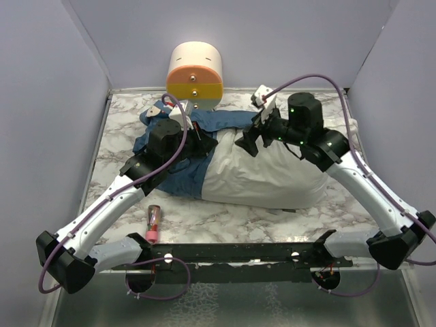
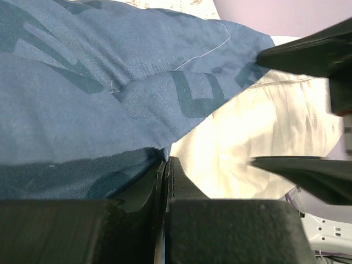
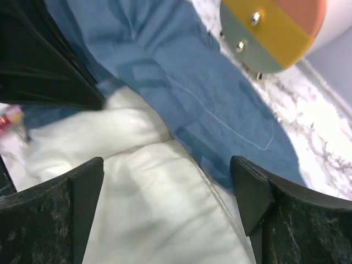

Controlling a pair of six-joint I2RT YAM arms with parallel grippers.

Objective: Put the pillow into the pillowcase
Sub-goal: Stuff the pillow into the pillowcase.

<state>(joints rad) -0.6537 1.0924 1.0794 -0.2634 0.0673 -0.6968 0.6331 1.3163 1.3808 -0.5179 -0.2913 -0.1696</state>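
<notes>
The white pillow [image 1: 269, 178] lies across the middle of the marble table, its left end inside the blue pillowcase [image 1: 182, 176]. The pillowcase also drapes over the pillow's far edge [image 1: 225, 121]. My left gripper [image 1: 206, 145] is shut on the pillowcase's rim where blue cloth [image 2: 99, 99] meets the pillow [image 2: 247, 137], and its jaws [image 2: 166, 161] pinch the fabric. My right gripper [image 1: 247, 143] hovers open just above the pillow's upper left part, with nothing between its fingers. In the right wrist view the gripper [image 3: 168, 187] spans the pillow [image 3: 148, 209] beside the pillowcase [image 3: 209, 93].
A cream-and-orange cylinder [image 1: 195, 75] stands at the back wall, also in the right wrist view [image 3: 275, 27]. A small red and pink item [image 1: 154, 223] lies near the front left. The black base rail [image 1: 238, 253] runs along the near edge. Grey walls enclose three sides.
</notes>
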